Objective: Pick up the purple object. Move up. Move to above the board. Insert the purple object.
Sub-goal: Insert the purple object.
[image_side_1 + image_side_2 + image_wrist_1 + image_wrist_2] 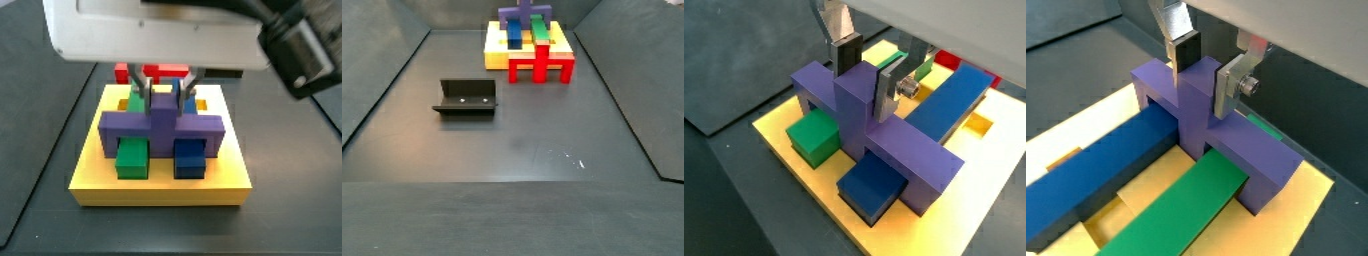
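The purple object (885,140) sits on the yellow board (775,128), its legs down among the board's pieces and its central ridge up. It shows in both wrist views (1193,115) and both side views (160,125) (525,15). My gripper (867,85) stands straight above it, with one silver finger on each side of the ridge and the pads against it. It also shows in a wrist view (1204,85) and a side view (163,98). The board (160,187) lies at the far end of the floor (496,55).
A long blue bar (951,100) and a green bar (1180,215) lie in board slots under the purple object, with their near ends sticking out in front (871,190). A red cross-shaped block (541,66) stands against the board. The fixture (466,97) is mid-floor.
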